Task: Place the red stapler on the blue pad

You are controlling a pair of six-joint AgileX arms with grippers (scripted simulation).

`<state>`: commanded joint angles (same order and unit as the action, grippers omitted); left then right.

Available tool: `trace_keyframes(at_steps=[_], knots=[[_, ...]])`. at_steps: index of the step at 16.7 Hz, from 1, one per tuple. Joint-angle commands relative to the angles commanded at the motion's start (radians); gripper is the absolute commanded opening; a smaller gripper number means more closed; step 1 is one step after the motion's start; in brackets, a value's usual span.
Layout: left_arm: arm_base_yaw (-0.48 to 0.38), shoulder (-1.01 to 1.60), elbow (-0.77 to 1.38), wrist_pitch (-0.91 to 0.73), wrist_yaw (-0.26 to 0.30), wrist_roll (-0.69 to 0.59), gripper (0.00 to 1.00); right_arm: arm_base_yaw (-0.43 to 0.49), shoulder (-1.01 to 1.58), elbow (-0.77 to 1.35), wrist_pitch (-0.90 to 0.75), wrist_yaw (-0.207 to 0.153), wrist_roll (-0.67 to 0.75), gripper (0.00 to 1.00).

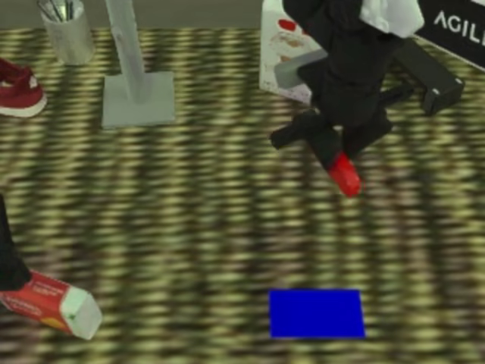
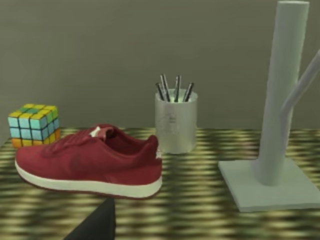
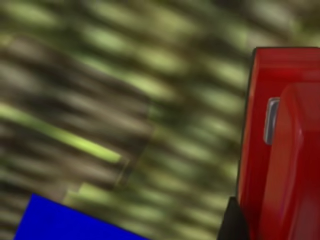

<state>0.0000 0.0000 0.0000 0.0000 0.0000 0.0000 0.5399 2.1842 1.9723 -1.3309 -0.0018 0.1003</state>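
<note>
Here the worktop carries a woven green-and-brown pattern. On it, near the front edge and right of centre, lies the blue pad, a flat, plain, saturated-blue rectangle. The right gripper hangs over the back right, well apart from the pad, clenched on the red stapler, a slim glossy bright-red bar with a rounded end poking out below it. The left arm sits parked at the left edge.

Red shoe, pen cup, white stand, cube, carton.
</note>
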Motion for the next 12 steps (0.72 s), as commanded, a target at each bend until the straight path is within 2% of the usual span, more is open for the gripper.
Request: trace_keyframes(at_steps=[2,5,8,12], knots=[[0.000,0.000,0.000,0.000,0.000,0.000,1.00,0.017,-0.028,-0.010,0.018,-0.002,0.093,0.00],[0.000,0.000,0.000,0.000,0.000,0.000,1.00,0.049,-0.080,-0.038,0.051,-0.004,0.309,0.00],[0.000,0.000,0.000,0.000,0.000,0.000,1.00,0.085,-0.135,-0.090,0.080,-0.007,0.612,0.00],[0.000,0.000,0.000,0.000,0.000,0.000,1.00,0.139,-0.199,-0.197,0.104,-0.011,1.095,0.00]])
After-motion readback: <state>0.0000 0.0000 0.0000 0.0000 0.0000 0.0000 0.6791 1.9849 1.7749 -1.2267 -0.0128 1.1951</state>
